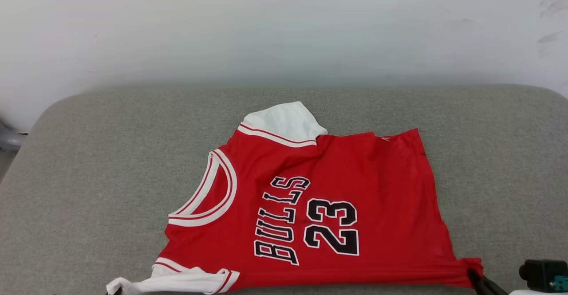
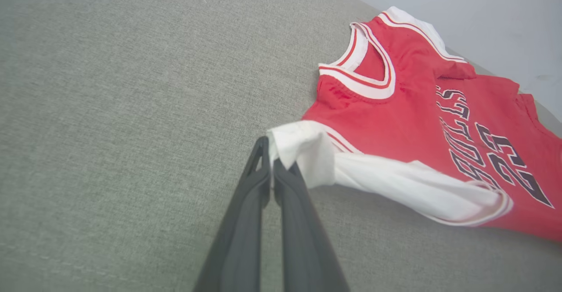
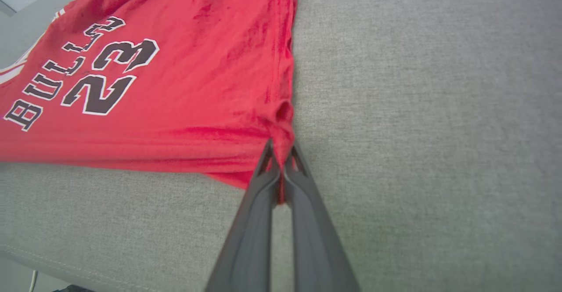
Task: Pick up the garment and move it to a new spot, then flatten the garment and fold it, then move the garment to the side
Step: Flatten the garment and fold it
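Four things in all.
A single red jersey-style shirt (image 1: 346, 184) with two white short sleeves (image 1: 284, 122); one left end effector (image 2: 268, 158) and one right end effector (image 3: 281, 160), each with two dark fingers (image 2: 239, 239); one grey fabric-covered surface (image 1: 88, 175).

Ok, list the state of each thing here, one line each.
garment: unfolded, print side up on the grey cushion, near edge stretched between both grippers.
left gripper: shut on the garment's white sleeve.
right gripper: shut on the garment's red hem corner.
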You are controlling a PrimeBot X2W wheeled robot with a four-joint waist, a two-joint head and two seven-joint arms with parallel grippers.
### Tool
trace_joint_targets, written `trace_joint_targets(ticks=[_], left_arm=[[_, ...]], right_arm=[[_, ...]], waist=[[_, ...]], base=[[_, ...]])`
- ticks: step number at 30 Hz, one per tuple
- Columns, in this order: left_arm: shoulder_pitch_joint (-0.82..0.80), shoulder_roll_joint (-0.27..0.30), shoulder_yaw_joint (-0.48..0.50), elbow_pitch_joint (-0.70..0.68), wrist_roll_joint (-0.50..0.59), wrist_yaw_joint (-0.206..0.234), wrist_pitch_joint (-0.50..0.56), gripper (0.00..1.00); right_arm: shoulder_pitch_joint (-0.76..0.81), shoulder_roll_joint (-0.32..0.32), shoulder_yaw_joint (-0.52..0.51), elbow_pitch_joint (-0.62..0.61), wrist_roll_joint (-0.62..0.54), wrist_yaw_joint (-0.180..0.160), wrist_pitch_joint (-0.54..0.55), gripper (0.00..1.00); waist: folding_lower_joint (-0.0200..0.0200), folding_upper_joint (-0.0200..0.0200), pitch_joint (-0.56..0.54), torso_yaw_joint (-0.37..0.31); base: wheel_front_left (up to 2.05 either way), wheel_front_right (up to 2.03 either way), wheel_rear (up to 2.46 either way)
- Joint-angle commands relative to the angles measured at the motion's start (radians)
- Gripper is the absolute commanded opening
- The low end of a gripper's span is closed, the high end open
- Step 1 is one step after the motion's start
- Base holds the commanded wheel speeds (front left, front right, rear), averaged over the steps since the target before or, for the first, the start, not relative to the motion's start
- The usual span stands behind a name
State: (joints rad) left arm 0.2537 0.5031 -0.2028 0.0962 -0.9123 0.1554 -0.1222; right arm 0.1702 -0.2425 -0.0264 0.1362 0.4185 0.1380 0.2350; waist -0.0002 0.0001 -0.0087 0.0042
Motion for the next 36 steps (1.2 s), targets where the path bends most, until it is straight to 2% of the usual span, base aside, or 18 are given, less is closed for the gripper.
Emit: trace_joint_targets(ticks=[1,7,12,20,31,32,33,34,35,36], left_arm=[[0.005,0.022,0.014,-0.021,0.003,0.020,0.004,0.00],[-0.127,0.007,-0.014,-0.044,0.030,0.010,0.016,0.00],[-0.321,-0.006,-0.049,0.026,0.064,-0.036,0.019,0.00],[-0.514,-0.023,-0.098,0.167,0.092,-0.107,0.038,0.00],[-0.590,-0.057,-0.166,0.309,0.090,-0.176,0.088,0.00],[-0.590,-0.060,-0.170,0.320,0.087,-0.179,0.092,0.01],[-0.593,-0.064,-0.171,0.327,0.086,-0.180,0.089,0.34],[-0.595,-0.066,-0.169,0.334,0.086,-0.176,0.081,0.73],[-0.596,-0.066,-0.167,0.340,0.088,-0.171,0.075,1.00],[-0.595,-0.067,-0.163,0.346,0.088,-0.168,0.069,1.00]], right_arm=[[0.023,0.007,-0.037,-0.039,-0.020,-0.013,0.022,0.00],[-0.045,0.044,-0.058,-0.109,-0.057,-0.009,0.071,0.00],[-0.198,0.035,-0.027,-0.097,-0.078,-0.008,0.096,0.00],[-0.360,0.013,0.036,0.007,-0.089,-0.008,0.086,0.00],[-0.417,0.013,0.113,0.187,-0.071,-0.008,0.023,0.00],[-0.422,0.012,0.120,0.202,-0.069,-0.008,0.015,0.11],[-0.425,0.011,0.128,0.211,-0.064,-0.008,-0.001,0.34],[-0.428,0.008,0.131,0.219,-0.065,-0.008,-0.020,0.58],[-0.430,0.008,0.133,0.224,-0.059,-0.008,-0.039,1.00],[-0.431,0.010,0.129,0.225,-0.052,-0.008,-0.064,1.00]], waist=[[0.0002,-0.0001,0.005,-0.004],[0.0002,-0.0001,0.069,-0.007],[0.0002,-0.0001,0.169,-0.019],[0.0002,-0.0001,0.279,-0.022],[0.0002,-0.0001,0.316,-0.020],[0.0002,-0.0001,0.312,-0.020],[0.0002,-0.0001,0.308,-0.020],[0.0002,-0.0001,0.301,-0.019],[0.0002,-0.0001,0.295,-0.018],[0.0002,-0.0001,0.287,-0.016]], base=[[0.00,0.00,0.00],[0.00,0.00,0.00],[0.00,0.00,0.00],[0.00,0.00,0.00],[0.00,0.00,0.00],[0.00,0.00,0.00],[0.00,0.00,0.00],[0.00,0.00,0.00],[0.00,0.00,0.00],[0.00,0.00,0.00]])
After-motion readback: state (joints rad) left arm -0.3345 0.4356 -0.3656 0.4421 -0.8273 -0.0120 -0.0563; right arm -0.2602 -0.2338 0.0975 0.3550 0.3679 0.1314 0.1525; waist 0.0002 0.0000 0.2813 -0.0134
